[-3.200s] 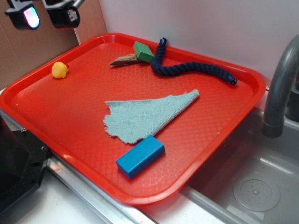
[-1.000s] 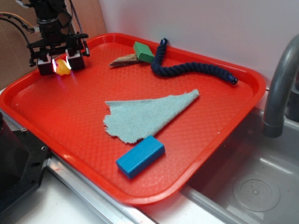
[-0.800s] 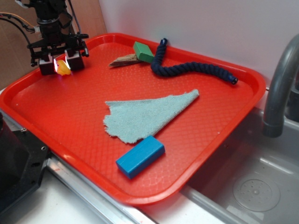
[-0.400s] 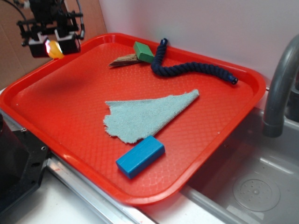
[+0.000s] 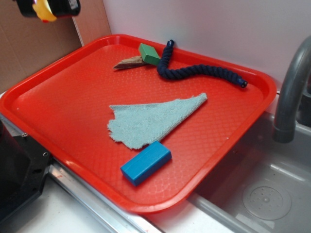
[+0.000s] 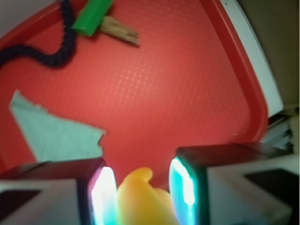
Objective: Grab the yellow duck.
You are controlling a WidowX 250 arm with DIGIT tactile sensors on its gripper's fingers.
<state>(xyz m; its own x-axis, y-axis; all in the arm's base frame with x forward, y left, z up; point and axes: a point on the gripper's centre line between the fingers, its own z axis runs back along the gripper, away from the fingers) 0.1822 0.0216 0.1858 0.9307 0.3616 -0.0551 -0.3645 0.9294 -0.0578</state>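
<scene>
The yellow duck (image 5: pixel 43 10) hangs high above the tray's far left corner, pinched between my gripper's (image 5: pixel 46 7) two black fingers at the top edge of the exterior view. The wrist view shows the duck (image 6: pixel 143 199) filling the gap between the glowing pads (image 6: pixel 104 194) of my gripper (image 6: pixel 143 192), which is shut on it. The red tray (image 6: pixel 154 93) lies well below.
On the red tray (image 5: pixel 58 111) lie a grey-green cloth (image 5: pixel 150 119), a blue block (image 5: pixel 146 162), a dark blue rope (image 5: pixel 199 72), a green block (image 5: pixel 149 53) and a wood chip (image 5: pixel 129 63). A sink faucet (image 5: pixel 291 92) rises at the right.
My gripper came down over the duck at the tray's left, shut on it, and has lifted it up to the top edge of the exterior view.
</scene>
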